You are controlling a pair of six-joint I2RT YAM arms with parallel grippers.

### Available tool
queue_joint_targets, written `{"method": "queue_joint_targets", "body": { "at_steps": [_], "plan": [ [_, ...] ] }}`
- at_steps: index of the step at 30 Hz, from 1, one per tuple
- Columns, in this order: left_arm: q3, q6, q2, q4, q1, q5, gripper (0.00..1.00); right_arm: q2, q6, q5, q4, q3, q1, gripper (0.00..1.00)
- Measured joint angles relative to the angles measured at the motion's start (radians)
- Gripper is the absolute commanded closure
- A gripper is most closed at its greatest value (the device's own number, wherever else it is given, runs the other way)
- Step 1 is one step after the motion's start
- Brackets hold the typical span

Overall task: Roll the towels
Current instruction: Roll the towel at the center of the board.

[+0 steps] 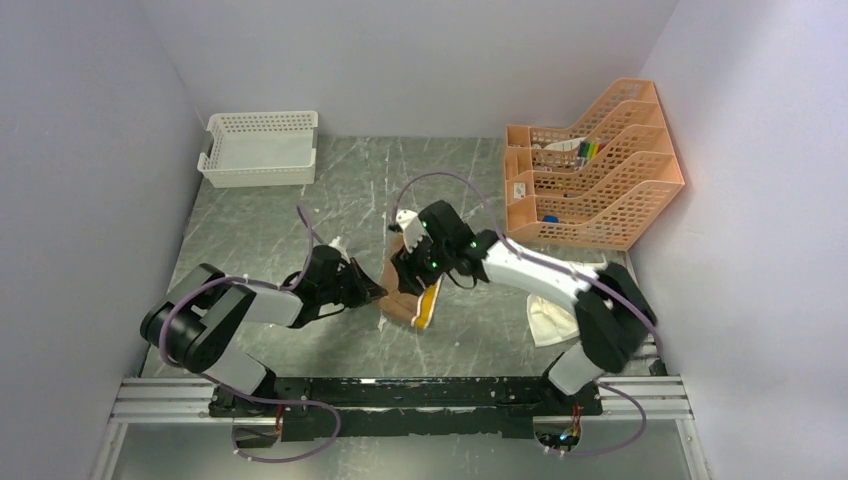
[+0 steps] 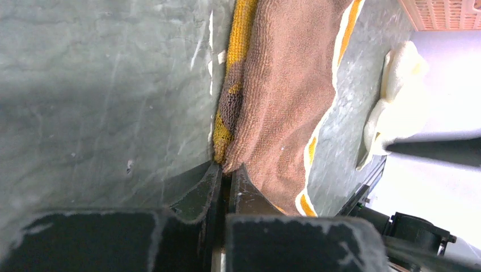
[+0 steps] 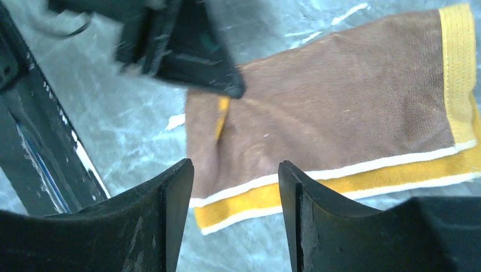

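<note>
Grey table [image 1: 250, 240] bears the brown towel [image 3: 340, 90]. Left gripper [image 2: 226, 173] pinches its edge; right gripper [image 3: 233, 167] hovers open above. Best to turn that edge over tight and even.

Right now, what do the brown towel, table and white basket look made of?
Brown towel: terry cloth, matte; looped pile shows. Table: hard grey marbled sheet, slight sheen, white scratches; stone-look laminate or metal, unclear. Basket: white moulded plastic, lattice walls, likely.
</note>
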Motion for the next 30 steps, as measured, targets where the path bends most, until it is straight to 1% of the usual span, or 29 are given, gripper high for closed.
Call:
{"method": "queue_joint_targets", "body": {
  "at_steps": [1, 4, 7, 12, 16, 19, 20, 21, 22, 23, 24, 25, 26, 27, 28, 29, 30],
  "plan": [
    [0.008, 0.004, 0.010, 0.001, 0.002, 0.010, 0.93, -0.076, -0.036, 0.052, 0.019, -0.042, 0.035, 0.42],
    [0.021, 0.011, 0.030, 0.002, 0.007, 0.032, 0.93, -0.231, -0.111, 0.122, 0.082, -0.157, 0.117, 0.41],
    [0.035, 0.016, 0.042, 0.001, 0.008, 0.046, 0.93, -0.305, -0.165, 0.160, 0.111, -0.244, 0.168, 0.44],
    [0.053, 0.032, 0.051, -0.017, 0.008, 0.058, 0.93, -0.228, -0.192, 0.199, 0.124, -0.255, 0.192, 0.49],
    [0.058, 0.041, 0.045, -0.032, 0.008, 0.058, 0.93, -0.103, -0.156, 0.175, 0.129, -0.224, 0.204, 0.53],
    [0.058, 0.045, 0.038, -0.045, 0.008, 0.056, 0.93, -0.039, -0.117, 0.146, 0.129, -0.199, 0.205, 0.57],
    [0.058, 0.047, 0.036, -0.048, 0.008, 0.056, 0.93, -0.026, -0.102, 0.134, 0.130, -0.193, 0.205, 0.60],
    [0.058, 0.048, 0.034, -0.052, 0.008, 0.056, 0.93, -0.016, -0.089, 0.122, 0.130, -0.186, 0.204, 0.66],
    [0.058, 0.050, 0.031, -0.056, 0.008, 0.056, 0.93, -0.006, -0.078, 0.111, 0.130, -0.178, 0.205, 0.77],
    [0.058, 0.051, 0.029, -0.060, 0.008, 0.055, 0.93, 0.005, -0.067, 0.101, 0.129, -0.167, 0.205, 0.95],
    [0.058, 0.053, 0.027, -0.064, 0.008, 0.055, 0.93, 0.015, -0.060, 0.094, 0.129, -0.158, 0.204, 1.00],
    [0.058, 0.055, 0.024, -0.068, 0.008, 0.055, 0.93, 0.031, -0.047, 0.083, 0.127, -0.142, 0.203, 1.00],
    [0.058, 0.057, 0.020, -0.076, 0.009, 0.055, 0.90, 0.050, -0.032, 0.067, 0.124, -0.127, 0.197, 1.00],
    [0.058, 0.058, 0.014, -0.085, 0.009, 0.053, 0.81, 0.068, -0.023, 0.047, 0.121, -0.114, 0.191, 1.00],
    [0.059, 0.059, 0.004, -0.103, 0.010, 0.048, 0.67, 0.081, -0.015, 0.029, 0.117, -0.105, 0.185, 1.00],
    [0.060, 0.062, -0.012, -0.129, 0.010, 0.038, 0.49, 0.100, -0.006, -0.003, 0.116, -0.097, 0.174, 1.00],
    [0.062, 0.063, -0.034, -0.160, 0.011, 0.024, 0.12, 0.108, 0.000, -0.023, 0.116, -0.096, 0.165, 1.00]
  ]
}}
